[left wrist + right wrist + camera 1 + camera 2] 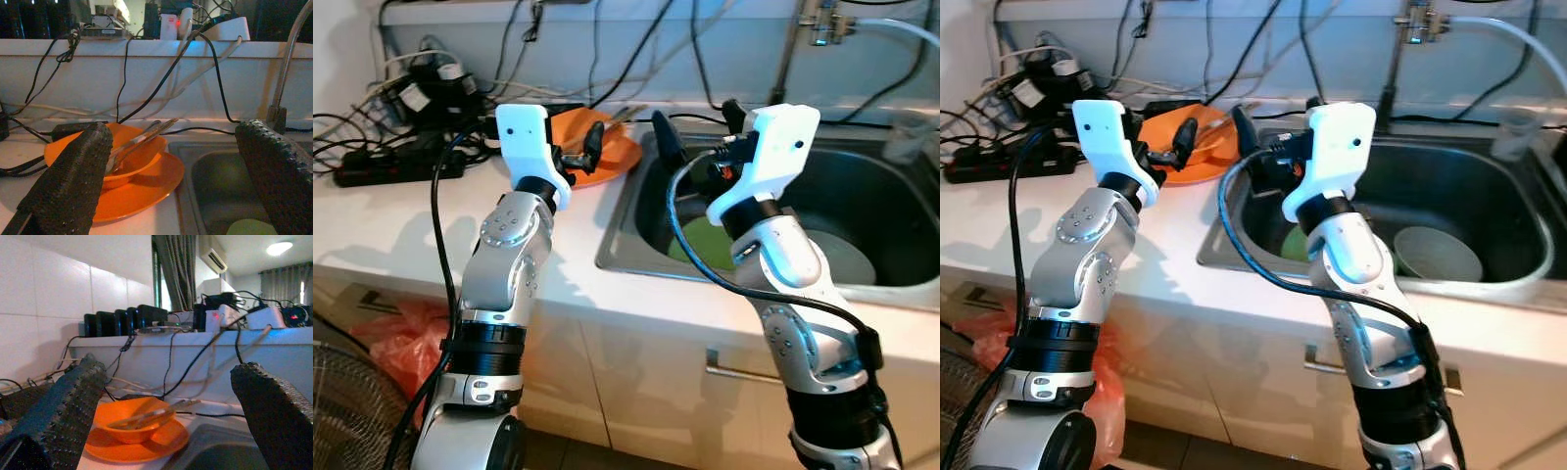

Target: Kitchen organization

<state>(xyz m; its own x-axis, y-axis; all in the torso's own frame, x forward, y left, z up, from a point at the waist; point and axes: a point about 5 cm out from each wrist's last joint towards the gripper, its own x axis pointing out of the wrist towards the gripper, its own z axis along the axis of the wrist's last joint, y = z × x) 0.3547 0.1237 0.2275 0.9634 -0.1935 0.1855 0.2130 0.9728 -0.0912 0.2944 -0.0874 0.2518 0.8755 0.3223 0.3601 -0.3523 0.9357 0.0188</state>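
Observation:
An orange bowl point(132, 159) sits on an orange plate point(146, 188) on the white counter, just left of the sink point(625, 230). Metal utensils point(142, 139) lie across the bowl. My left gripper point(585, 152) is raised over the counter right beside these dishes, open, holding nothing. Over the sink's left edge, my right gripper point(698, 127) is also open and empty, pointing toward the same dishes point(139, 423). A green plate point(700, 245) and a pale bowl point(1437, 253) lie in the sink basin.
A black power strip point(396, 168) and tangled cables crowd the counter's back left. The faucet point(1396, 59) rises behind the sink, with a clear cup point(1513, 132) at its far right corner. A red bag point(401, 333) and a fan point(342, 411) are on the floor.

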